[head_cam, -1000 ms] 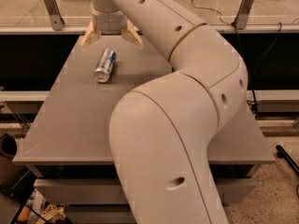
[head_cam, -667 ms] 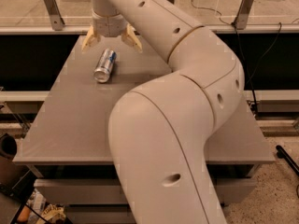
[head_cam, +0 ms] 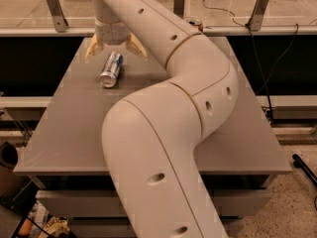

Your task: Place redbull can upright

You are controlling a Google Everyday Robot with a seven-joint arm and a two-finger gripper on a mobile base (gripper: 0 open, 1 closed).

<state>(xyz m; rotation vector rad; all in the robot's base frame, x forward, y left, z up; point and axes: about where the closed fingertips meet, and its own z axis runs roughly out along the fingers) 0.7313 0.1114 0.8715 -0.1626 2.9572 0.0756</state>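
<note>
Now reaching far across the grey table (head_cam: 59,138) with the cream arm (head_cam: 163,148). Rises as a thick segment from the bottom of the view and bends at a bulky elbow over the table's right half. Runs from there up and to the left as a slimmer link dotted with small dark holes, ending at the wrist over the far left part of the tabletop.

Points the gripper (head_cam: 115,54) downward there, with the two tan fingers (head_cam: 90,51) splayed wide to either side. Grips nothing. Straddles the far end of the redbull can (head_cam: 111,69), one fingertip well out to each side, with no contact visible. Hard to judge the height above the tabletop.

As for the can: lying on its side on the tabletop, not upright. Long axis running roughly away from the camera, leaning a little right at the far end. Shiny silver top facing the viewer, blue markings showing along the upper flank. Resting on the far left portion of the table, clear of the edges.

Beyond the arm, at the table's far edge, peeking out: the top of a second can (head_cam: 196,22), mostly hidden by the arm. Behind that, angled metal brackets (head_cam: 53,9) along a pale ledge.
</note>
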